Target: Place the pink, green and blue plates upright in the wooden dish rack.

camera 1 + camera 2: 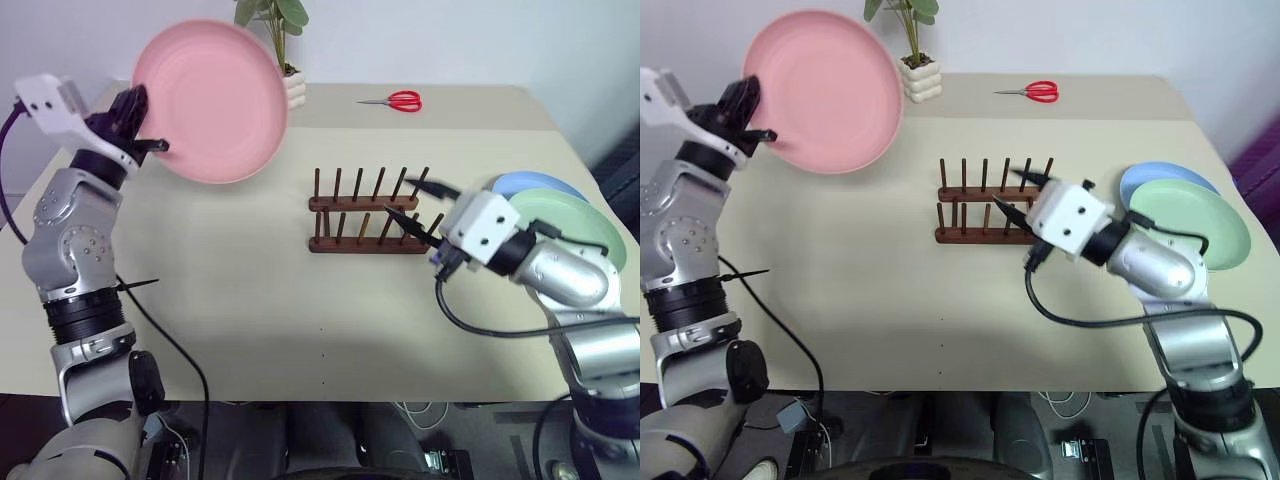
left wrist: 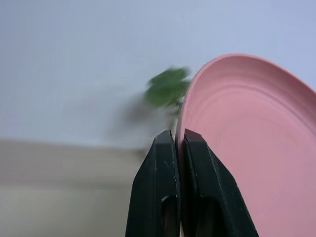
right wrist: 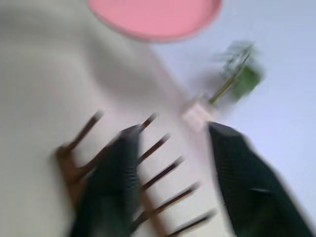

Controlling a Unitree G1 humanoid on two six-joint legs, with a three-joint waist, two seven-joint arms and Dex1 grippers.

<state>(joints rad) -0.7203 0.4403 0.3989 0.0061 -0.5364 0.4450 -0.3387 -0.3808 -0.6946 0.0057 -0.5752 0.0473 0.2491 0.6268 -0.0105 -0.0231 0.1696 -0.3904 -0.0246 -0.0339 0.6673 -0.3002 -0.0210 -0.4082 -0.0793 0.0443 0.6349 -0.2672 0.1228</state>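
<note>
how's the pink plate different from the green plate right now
The pink plate is lifted off the table, tilted up on edge, its rim pinched in the shut left end effector. The green plate lies flat on the table, stacked on the blue plate, with nothing gripping it. The pink plate is left of the wooden dish rack; the green plate is to its right. Both are round, shallow and alike in size, and neither is in the rack.
</note>
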